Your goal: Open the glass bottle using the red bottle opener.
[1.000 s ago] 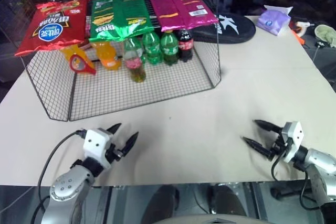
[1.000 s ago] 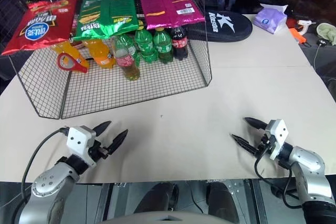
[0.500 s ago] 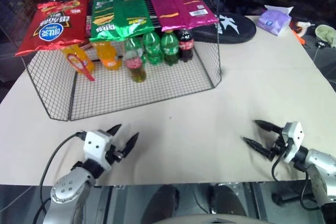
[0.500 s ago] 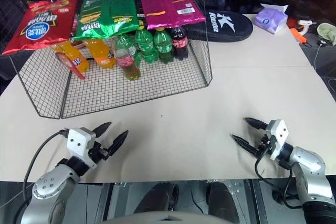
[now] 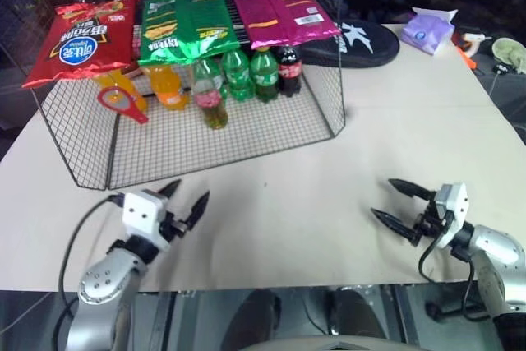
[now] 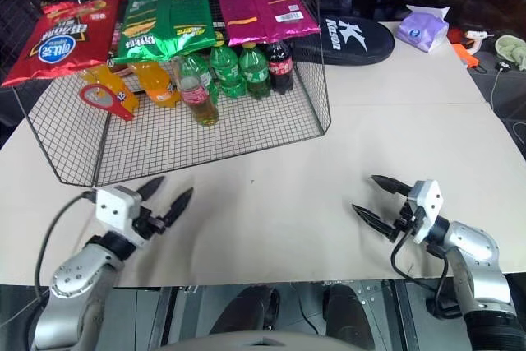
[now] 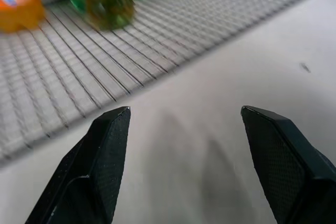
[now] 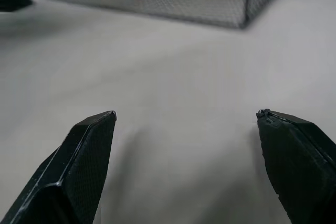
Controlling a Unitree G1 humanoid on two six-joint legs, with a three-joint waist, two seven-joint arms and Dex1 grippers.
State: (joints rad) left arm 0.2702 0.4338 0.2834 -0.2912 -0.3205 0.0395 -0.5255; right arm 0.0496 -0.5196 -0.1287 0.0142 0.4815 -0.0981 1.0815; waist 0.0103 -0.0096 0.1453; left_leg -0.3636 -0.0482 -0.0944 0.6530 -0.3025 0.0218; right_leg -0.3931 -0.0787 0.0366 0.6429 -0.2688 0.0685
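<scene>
Wire-mesh shelf rack (image 5: pixel 246 133), back-left of table, w/ small clear glass bottle (image 5: pixel 213 98) upright at front of drinks row. Slim red bottle opener (image 5: pixel 120 104) hanging at rack's left, swung vs. a sec ago. Left gripper (image 5: pixel 182 200) & right gripper (image 5: pixel 397 204) lifted slightly, fingers spread, empty; reach just starting.

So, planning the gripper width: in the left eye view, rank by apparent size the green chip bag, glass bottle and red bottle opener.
1. Green chip bag
2. Glass bottle
3. Red bottle opener, close to the bottle in length but much thinner; all sit at a similar distance.
</scene>
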